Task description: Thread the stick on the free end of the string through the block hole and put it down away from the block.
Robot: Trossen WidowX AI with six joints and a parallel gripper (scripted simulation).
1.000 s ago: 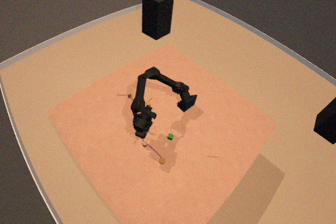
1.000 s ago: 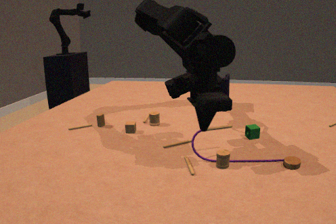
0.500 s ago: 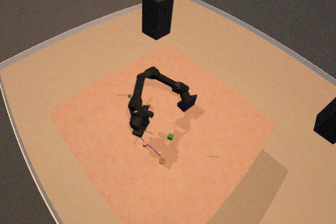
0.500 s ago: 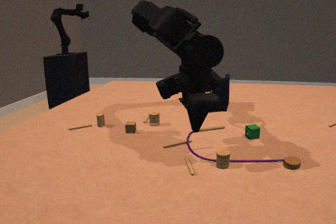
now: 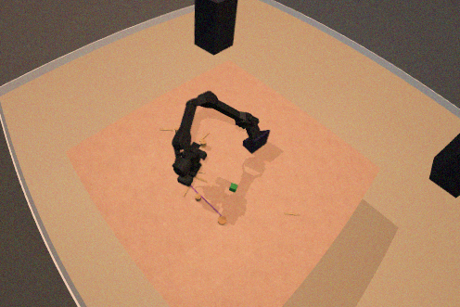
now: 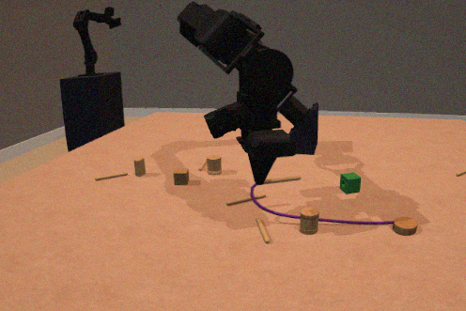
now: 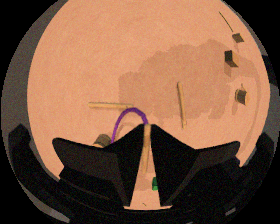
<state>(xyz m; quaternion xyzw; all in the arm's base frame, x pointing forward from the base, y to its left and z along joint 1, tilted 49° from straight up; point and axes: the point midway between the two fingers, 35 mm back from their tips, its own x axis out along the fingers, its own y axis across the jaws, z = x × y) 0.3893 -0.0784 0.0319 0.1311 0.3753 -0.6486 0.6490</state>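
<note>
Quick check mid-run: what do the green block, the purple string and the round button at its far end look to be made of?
Green block: the paint hides the material; matte, even green, with a dark hole in its face. String: probably soft cord, since it lies in a curve; flat purple. Button: looks like wood, with a tan top, a darker brown rim and no shine.

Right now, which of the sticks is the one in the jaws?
The stick with the purple string on its end, pinched about level between the shut jaws. The loose sticks, such as this one, lie flat on the table with no string.
</note>
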